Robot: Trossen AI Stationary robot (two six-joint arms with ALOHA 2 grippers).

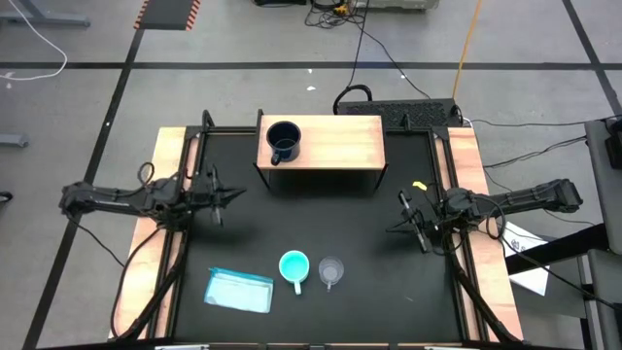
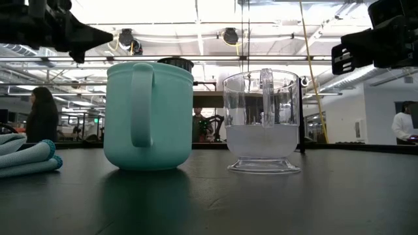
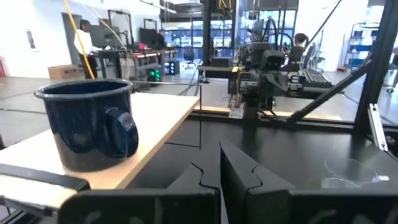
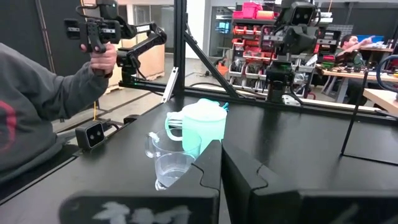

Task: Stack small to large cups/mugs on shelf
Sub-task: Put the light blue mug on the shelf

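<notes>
navy enamel handled mug (image 1: 283, 142) on light wooden shelf (image 1: 340, 144) as stack base | turquoise plastic mug (image 1: 294, 266), clear cup (image 1: 331, 271) ahead of right gripper (image 1: 407, 222), awaiting pickup | left gripper (image 1: 222, 197), right gripper: both pressed together, empty

Navy mug (image 1: 283, 143) on my light wood shelf (image 1: 340, 143). Turquoise mug (image 1: 294, 266), clear cup (image 1: 331, 271), light-blue packet (image 1: 239, 290) on black table (image 1: 321, 228).

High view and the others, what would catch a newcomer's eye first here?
Probably the turquoise mug and the clear cup standing side by side near the front edge of the black table, with a light-blue packet to the mug's left. Next, the dark navy mug already on the wooden shelf at the back. The left gripper and right gripper hover at the sides, fingers shut, holding nothing.
</notes>
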